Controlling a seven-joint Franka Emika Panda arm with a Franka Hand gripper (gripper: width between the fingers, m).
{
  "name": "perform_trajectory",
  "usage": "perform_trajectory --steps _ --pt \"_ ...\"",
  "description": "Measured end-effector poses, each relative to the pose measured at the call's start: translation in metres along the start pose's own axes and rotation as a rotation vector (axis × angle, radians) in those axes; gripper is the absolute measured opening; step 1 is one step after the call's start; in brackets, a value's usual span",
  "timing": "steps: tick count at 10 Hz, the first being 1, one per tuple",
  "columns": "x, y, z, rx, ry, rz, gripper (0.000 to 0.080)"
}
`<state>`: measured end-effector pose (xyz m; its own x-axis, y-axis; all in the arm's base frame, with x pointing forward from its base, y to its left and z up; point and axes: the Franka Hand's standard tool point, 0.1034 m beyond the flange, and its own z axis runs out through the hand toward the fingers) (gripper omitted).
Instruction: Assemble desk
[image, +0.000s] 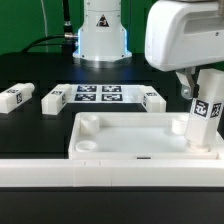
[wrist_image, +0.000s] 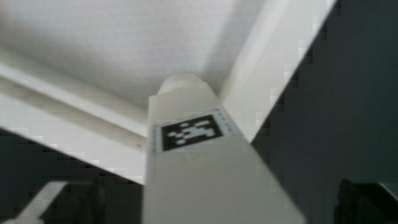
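Black table (image: 30, 128), tabletop (image: 140, 138); leg (image: 204, 118) upright (end effector (image: 197, 92) half-hidden)

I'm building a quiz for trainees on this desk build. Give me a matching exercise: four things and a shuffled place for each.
1 tabletop
2 marker board
3 standing leg
4 leftmost leg

A lying at the exterior view's far left
B upright at a tabletop corner
C just behind the long low wall
D flat between two lying legs

Pairs: 1-C, 2-D, 3-B, 4-A
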<state>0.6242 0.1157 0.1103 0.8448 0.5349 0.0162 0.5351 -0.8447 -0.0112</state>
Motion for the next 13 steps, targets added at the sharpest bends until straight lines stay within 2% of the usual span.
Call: perform_trajectory --steps 2,3,4,7,9,13 --pt "-0.001 0.001 0.001 0.001 -0.001 -0.076 0.0649" --pt "-0.001 0.001 0.001 0.001 -0.001 -0.072 0.0536" --pt "-0.001 0.001 0.001 0.001 -0.001 -0.072 0.0323" --pt "-0.002 0.003 0.001 0.000 -0.001 -0.037 0.0294" --pt "-0.005 0.011 0.001 0.028 0.014 0.104 0.0294" --pt "0.000 0.013 0.001 0.022 0.057 0.386 0.0294"
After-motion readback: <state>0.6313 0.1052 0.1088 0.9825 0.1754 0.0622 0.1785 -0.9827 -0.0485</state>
